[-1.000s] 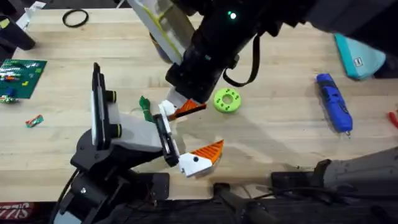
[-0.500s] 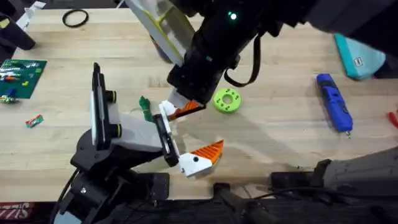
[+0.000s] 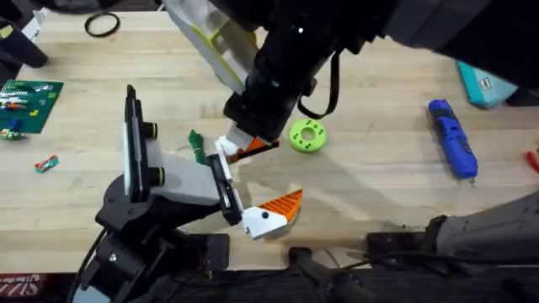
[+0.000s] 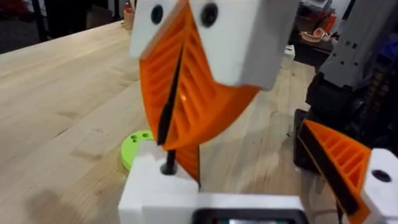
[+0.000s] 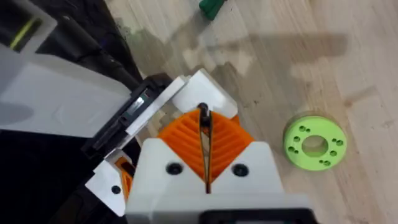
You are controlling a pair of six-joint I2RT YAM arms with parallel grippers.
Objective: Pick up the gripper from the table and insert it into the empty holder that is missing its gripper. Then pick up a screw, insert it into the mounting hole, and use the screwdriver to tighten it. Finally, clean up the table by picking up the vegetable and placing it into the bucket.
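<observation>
The holder [image 3: 181, 181] on the left arm lies nearest, its jaws spread wide, one orange finger [image 3: 282, 206] at the near side. At its far mount [image 5: 202, 93] the right gripper [image 5: 203, 124] has its jaws clenched on a thin dark screw [image 4: 168, 165], tip at the mount's hole. Just beyond on the tabletop [image 3: 370, 160] lie the vegetable [image 3: 196, 145] and a green disc [image 3: 307, 135]. The screwdriver [image 3: 452, 139] lies well apart to the right.

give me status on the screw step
right gripper shut on screw, tip down at holder. vegetable lying beside holder, not yet binned. screwdriver untouched, off to the side. nothing blocking.
</observation>
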